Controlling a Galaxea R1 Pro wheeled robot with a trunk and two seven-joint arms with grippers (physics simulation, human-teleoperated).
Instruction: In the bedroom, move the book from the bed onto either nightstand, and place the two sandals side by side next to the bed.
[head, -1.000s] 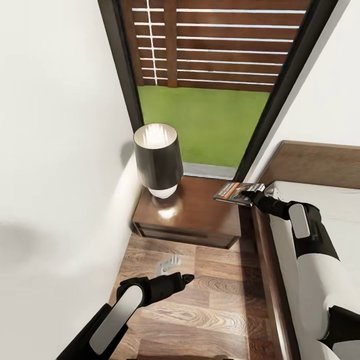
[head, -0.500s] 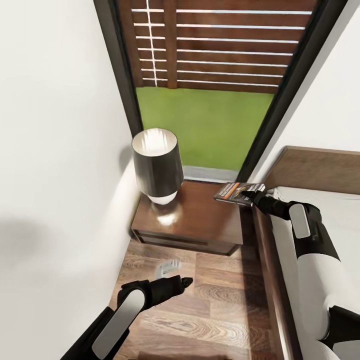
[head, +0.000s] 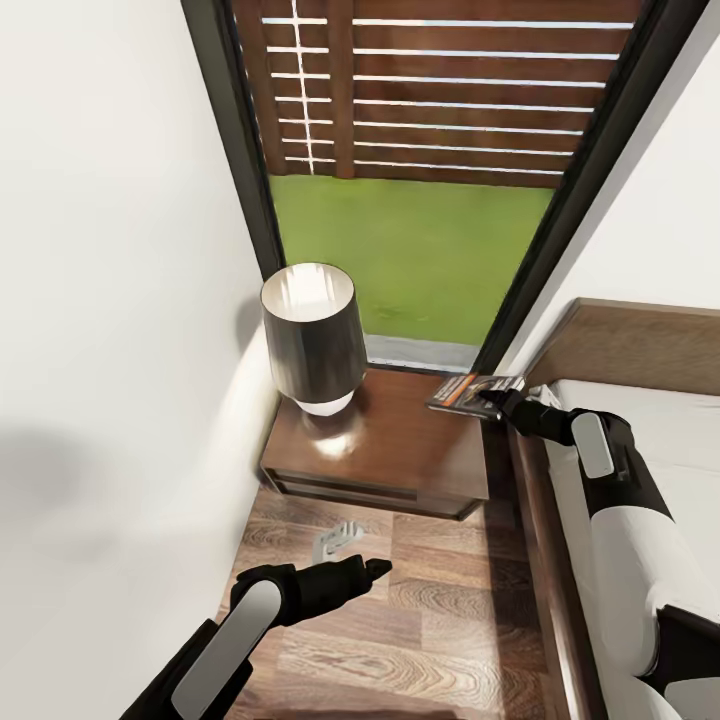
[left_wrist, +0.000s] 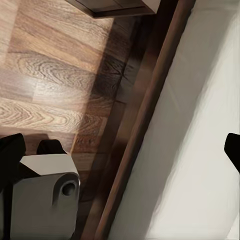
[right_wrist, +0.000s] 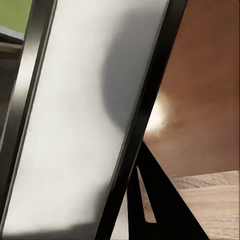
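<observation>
Item: we hold the book (head: 468, 391) clamped in our right gripper (head: 492, 397) over the nightstand (head: 400, 450)'s far right corner, beside the bed (head: 690, 440); our left gripper (head: 378, 567), fingers wide apart, hangs above the floor (head: 440, 610).

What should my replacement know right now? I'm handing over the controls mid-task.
Right gripper: shut on the book, held over the nightstand's back corner nearest the bed, beside the lamp.
Left gripper: seems empty, low over the wood floor; it is open.
Done: book lifted off the bed.
Left: set the book down and release it, then place both sandals beside the bed.
</observation>
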